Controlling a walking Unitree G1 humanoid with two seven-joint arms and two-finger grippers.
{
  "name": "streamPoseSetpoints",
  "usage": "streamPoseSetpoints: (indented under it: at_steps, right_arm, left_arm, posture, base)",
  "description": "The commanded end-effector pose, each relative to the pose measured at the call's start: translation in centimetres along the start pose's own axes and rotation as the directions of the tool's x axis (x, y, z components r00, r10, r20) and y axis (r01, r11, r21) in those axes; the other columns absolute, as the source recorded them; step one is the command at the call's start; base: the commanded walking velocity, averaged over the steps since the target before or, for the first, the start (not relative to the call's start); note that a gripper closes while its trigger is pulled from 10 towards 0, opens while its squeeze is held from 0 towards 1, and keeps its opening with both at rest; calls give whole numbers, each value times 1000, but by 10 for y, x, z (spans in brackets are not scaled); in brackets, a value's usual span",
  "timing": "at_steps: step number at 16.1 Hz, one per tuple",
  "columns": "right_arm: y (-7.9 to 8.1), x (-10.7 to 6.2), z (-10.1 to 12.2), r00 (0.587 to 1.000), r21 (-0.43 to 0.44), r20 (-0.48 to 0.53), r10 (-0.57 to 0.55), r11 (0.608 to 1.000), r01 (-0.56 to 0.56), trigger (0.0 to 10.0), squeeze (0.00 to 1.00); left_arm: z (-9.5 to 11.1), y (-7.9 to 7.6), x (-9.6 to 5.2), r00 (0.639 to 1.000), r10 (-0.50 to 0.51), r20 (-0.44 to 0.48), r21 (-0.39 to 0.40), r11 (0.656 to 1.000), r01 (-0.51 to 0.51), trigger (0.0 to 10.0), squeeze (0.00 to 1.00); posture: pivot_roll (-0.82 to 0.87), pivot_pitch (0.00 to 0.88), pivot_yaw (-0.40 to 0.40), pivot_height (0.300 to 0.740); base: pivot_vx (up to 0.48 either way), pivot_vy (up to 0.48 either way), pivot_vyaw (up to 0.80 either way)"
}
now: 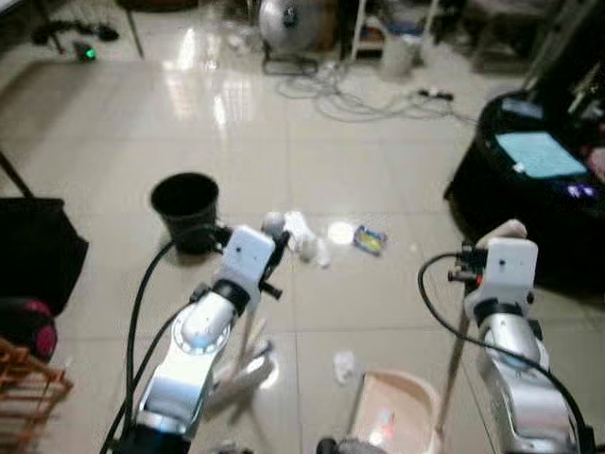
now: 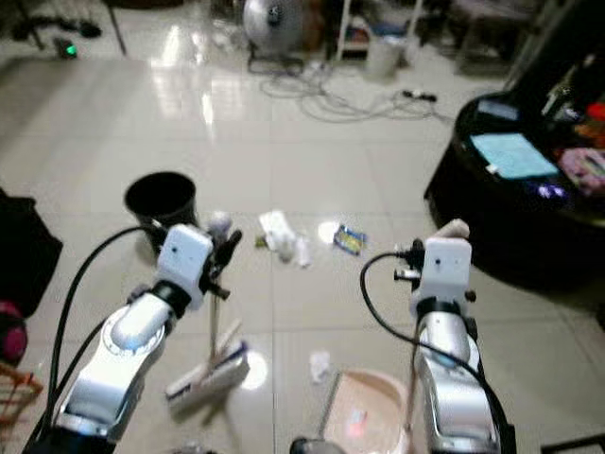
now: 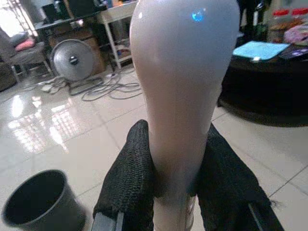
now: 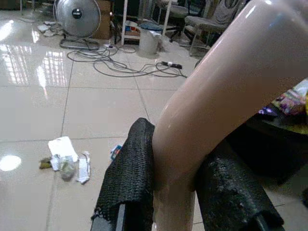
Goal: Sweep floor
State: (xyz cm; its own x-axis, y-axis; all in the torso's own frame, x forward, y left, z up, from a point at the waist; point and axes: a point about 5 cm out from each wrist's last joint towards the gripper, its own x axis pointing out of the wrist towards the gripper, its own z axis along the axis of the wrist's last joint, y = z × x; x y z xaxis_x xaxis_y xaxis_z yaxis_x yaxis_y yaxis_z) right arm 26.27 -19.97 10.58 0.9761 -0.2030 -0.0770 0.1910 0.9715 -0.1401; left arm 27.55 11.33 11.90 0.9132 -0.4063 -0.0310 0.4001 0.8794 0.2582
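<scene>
While the left gripper (image 3: 174, 185) clamps the pale plastic broom handle (image 3: 185, 86) and the right gripper (image 4: 175, 185) the pink dustpan handle (image 4: 226, 91), scattered white litter (image 1: 304, 236) lies ahead beside the black bucket (image 1: 185, 204) — a wide stroke risks toppling it.

The floor tiles (image 1: 397, 284) are glossy (light reflects on them); the broom handle (image 3: 185, 86) is smooth shiny plastic.

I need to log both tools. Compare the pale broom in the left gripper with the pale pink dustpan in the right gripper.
The pale broom ends in a flat brush head lying on the tile floor; the pale pink dustpan ends in an open scoop. The broom's handle top is rounded and straight, the dustpan's bends over. The left gripper holds the broom, the right gripper the dustpan. Both are pale plastic, long-handled, clamped between black fingers.
</scene>
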Motion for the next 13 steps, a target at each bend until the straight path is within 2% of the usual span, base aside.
streamPoseSetpoints:
  at_steps: [1,8,9,10,12,13]
  right_arm:
    - [1,3,10,999,-3,46,10,1000,-10,10000,0]
    - [2,7,15,997,-7,69,37,999,-37,10000,0]
    - [3,8,17,996,-7,77,43,999,-42,10000,0]
    - [3,9,17,996,-6,80,46,999,-46,10000,0]
    - [3,11,17,995,-11,88,56,998,-55,10000,0]
    - [1,13,17,995,-12,88,50,999,-49,10000,0]
  left_arm:
    - [7,2,3,1000,7,30,23,1000,-7,10000,0]
    - [7,4,6,1000,14,28,24,1000,-15,10000,0]
    - [2,5,8,1000,18,-21,1,1000,-18,10000,0]
    - [2,6,9,999,19,-29,-5,1000,-19,10000,0]
    - [5,7,11,1000,27,-12,-3,1000,-27,10000,0]
    - [8,7,13,999,35,3,16,999,-35,10000,0]
  posture:
    - [11,58,-51,740]
    - [6,50,-52,740]
    - [8,44,-58,740]
    - [11,45,-59,740]
    - [21,46,-63,740]
    - [25,47,-64,740]
  base:
    - [0,-307,0]
    - [0,-309,0]
    - [0,0,0]
    - [0,472,0]
    - [0,474,0]
    - [0,0,0]
